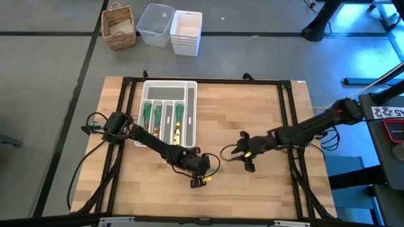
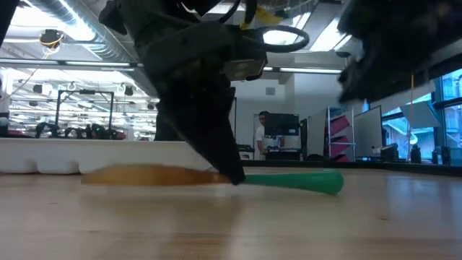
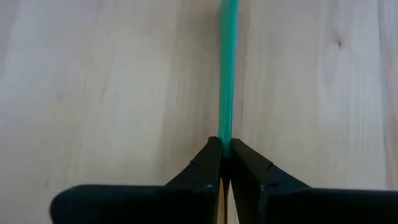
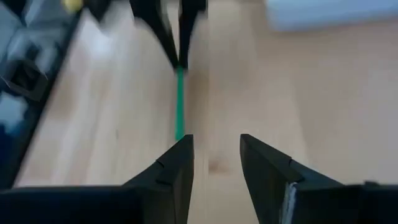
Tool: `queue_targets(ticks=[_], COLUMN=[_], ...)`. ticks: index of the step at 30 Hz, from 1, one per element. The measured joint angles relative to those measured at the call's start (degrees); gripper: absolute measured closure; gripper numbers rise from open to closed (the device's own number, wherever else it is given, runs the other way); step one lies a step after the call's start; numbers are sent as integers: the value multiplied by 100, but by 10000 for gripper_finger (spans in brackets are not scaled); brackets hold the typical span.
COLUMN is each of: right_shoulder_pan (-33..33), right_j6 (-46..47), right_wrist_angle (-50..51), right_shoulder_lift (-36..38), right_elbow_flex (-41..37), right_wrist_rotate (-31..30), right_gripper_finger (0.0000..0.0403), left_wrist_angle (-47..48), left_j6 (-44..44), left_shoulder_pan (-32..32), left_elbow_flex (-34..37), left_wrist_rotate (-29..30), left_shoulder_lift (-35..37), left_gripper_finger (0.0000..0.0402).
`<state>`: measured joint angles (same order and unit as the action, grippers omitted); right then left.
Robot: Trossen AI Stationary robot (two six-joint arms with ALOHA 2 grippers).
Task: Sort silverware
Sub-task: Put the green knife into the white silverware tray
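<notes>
One piece of silverware is held level just above the wooden table, its gold head (image 2: 144, 175) toward the tray and its slim green handle (image 2: 296, 179) pointing toward my right gripper. My left gripper (image 1: 208, 165) is shut on it. My right gripper (image 4: 214, 155) stands open just past the handle's free end (image 4: 179, 127), raised off the table and touching nothing. The white compartmented tray (image 1: 192, 120) stands at the table's far left, with more green-handled silverware (image 1: 156, 113) lying in its slots. My left gripper pinches the green handle (image 3: 225, 134) between its two fingertips, close to where it meets the gold head (image 2: 209, 175). The fingers (image 2: 216, 144) slant down from above, from the tray's side. The handle runs straight on ahead of them. The piece is held level, a little above the table.
Black frame rails (image 1: 126, 101) run along the table's edges. Beyond the far edge, on the floor, are a wicker basket (image 1: 118, 26), a clear bin (image 1: 156, 24) and a stack of white bins (image 1: 187, 31). A person (image 2: 261, 133) stands far back in the room.
</notes>
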<state>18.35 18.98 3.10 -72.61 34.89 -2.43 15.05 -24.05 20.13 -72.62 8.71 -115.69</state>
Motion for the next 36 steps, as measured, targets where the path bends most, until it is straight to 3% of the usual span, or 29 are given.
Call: queue_targets(ticks=[14,21,27,36], right_shoulder_pan=[0,0,0,0], right_j6=[-599,-585,-577,-581], right_wrist_angle=[208,1083,1707,2497], right_shoulder_lift=[3192,4458,4920,4939], right_elbow_flex=[9,13,11,9], right_wrist_rotate=[-1465,-2138,-2145,-2108], right_gripper_finger=[269,269,269,269], left_wrist_angle=[319,1857,3341,3196], left_j6=[-1749,-2276,-2808,-3479], left_shoulder_pan=[-899,-1511,-2065,-2826], left_elbow_flex=[-3,-9,12,746], left_wrist_rotate=[-184,663,1465,1556], left_shoulder_lift=[1578,2334,2458,2370], left_gripper_finger=[386,387,391,389])
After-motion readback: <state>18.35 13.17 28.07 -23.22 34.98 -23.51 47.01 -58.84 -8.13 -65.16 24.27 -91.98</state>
